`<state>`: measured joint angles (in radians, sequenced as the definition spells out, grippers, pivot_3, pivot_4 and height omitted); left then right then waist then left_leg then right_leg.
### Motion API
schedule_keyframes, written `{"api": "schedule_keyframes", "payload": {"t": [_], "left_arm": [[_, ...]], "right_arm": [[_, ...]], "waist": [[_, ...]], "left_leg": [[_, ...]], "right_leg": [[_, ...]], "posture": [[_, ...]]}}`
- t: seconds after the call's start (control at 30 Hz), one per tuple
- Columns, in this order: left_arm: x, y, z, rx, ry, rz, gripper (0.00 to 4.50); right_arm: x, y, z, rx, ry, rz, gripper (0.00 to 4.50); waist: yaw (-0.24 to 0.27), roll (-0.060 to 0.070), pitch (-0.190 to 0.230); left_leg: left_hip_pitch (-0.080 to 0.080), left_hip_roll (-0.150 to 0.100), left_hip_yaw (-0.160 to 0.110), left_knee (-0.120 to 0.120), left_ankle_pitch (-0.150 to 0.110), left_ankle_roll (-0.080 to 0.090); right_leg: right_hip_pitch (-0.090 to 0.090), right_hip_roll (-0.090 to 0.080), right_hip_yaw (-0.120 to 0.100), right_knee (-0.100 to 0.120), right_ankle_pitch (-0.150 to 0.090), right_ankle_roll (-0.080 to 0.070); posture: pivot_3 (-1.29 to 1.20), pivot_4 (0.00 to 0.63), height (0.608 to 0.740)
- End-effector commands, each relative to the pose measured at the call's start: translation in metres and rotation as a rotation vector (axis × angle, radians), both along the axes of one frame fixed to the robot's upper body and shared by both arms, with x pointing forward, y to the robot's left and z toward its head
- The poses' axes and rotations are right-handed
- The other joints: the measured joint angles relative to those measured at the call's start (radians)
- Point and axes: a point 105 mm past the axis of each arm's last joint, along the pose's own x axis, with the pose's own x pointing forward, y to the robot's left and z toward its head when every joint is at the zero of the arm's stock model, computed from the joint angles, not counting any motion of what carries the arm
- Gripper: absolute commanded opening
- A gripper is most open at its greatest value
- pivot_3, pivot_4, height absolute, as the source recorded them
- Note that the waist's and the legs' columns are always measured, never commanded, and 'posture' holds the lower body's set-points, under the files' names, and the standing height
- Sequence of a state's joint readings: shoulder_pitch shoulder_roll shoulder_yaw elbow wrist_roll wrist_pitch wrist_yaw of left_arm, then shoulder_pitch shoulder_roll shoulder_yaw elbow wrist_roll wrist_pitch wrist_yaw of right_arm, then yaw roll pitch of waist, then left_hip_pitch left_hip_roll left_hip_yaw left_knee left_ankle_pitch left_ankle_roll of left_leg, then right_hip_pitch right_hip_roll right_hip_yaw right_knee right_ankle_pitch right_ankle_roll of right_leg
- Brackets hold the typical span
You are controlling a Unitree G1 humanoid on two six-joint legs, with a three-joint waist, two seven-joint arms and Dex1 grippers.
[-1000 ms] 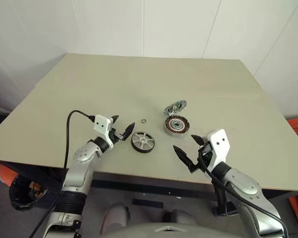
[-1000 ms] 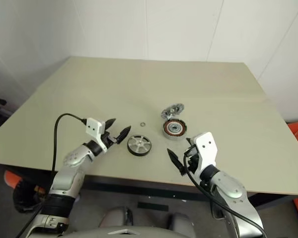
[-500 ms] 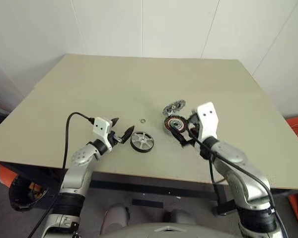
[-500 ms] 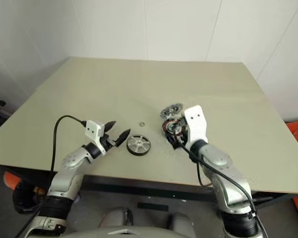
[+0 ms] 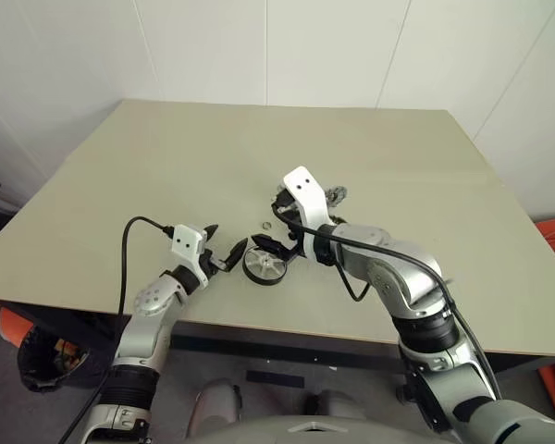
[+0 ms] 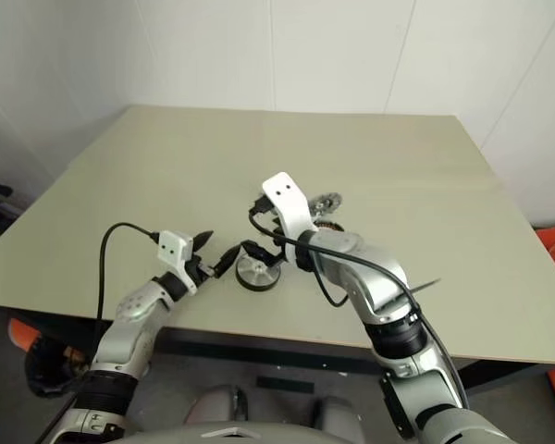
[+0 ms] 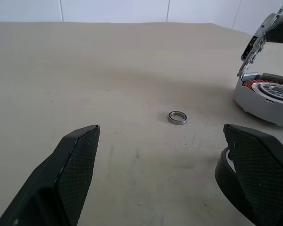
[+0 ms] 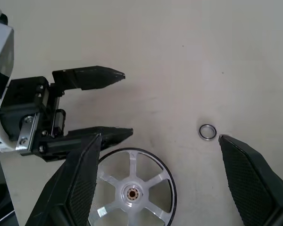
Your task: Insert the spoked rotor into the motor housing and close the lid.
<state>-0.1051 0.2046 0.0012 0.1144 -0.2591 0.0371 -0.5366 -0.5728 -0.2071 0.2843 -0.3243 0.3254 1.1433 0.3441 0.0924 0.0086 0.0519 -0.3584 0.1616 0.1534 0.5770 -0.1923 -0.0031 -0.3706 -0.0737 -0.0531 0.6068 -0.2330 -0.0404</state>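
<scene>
The spoked rotor (image 5: 265,265), dark-rimmed with a silver spoked face, lies flat on the table near its front edge. My right gripper (image 8: 159,139) hovers open just above it, pointing down at a slant, nothing between its fingers. Just left of the rotor (image 8: 132,190), my left gripper (image 5: 226,242) is held level and open, also empty, its near fingertip close to the rim. The motor housing (image 7: 264,96), grey with copper windings, stands behind and to the right, mostly behind my right arm in the head views. Its openwork lid (image 5: 335,193) stands raised at the housing's far rim.
A tiny metal ring (image 5: 267,225) lies on the table just beyond the rotor, between the two grippers. The beige table (image 5: 166,157) stretches bare to the far wall. My right forearm crosses the table from the front right.
My right arm has swung from the front right edge leftward and forward, passing the housing, and its open gripper now hangs over the rotor. The left gripper has stayed put.
</scene>
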Motion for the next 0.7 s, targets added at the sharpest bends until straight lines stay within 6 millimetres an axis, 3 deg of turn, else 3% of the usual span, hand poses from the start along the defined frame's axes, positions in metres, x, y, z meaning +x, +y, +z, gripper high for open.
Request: {"api": "schedule_keyframes", "payload": {"t": [0.03,0.27,0.53,0.7], "left_arm": [[0.001,0.001,0.010,-0.002,-0.052,0.008,4.48],[0.001,0.002,0.008,-0.004,-0.046,0.020,4.48],[0.000,0.004,0.006,-0.006,-0.041,0.025,4.48],[0.000,0.004,0.004,-0.007,-0.039,0.026,4.48]], "right_arm": [[0.013,0.015,0.001,-0.047,-0.037,-0.004,4.50],[0.032,0.025,-0.024,-0.139,-0.033,-0.025,4.50],[0.057,0.026,-0.024,-0.139,-0.040,-0.098,4.50],[0.062,0.026,-0.029,-0.152,-0.013,-0.121,4.50]], "waist": [[-0.003,0.000,0.000],[-0.002,0.000,0.000],[-0.011,0.000,0.000],[-0.019,0.000,0.000]], "left_leg": [[0.000,0.000,0.000,0.000,0.000,0.000],[-0.002,0.000,0.000,0.000,0.001,-0.002],[-0.002,0.000,0.000,0.000,0.001,-0.002],[-0.002,0.000,0.000,0.000,0.001,-0.002]], "right_leg": [[0.000,0.000,0.000,0.000,0.000,0.000],[-0.001,0.000,0.000,0.000,0.000,0.000],[-0.002,0.000,0.000,0.000,0.000,-0.001],[-0.002,0.000,0.000,0.000,0.001,-0.001]], "posture": [[0.00,0.000,0.740],[0.00,0.000,0.740],[0.00,0.000,0.740],[0.00,0.000,0.740]]}}
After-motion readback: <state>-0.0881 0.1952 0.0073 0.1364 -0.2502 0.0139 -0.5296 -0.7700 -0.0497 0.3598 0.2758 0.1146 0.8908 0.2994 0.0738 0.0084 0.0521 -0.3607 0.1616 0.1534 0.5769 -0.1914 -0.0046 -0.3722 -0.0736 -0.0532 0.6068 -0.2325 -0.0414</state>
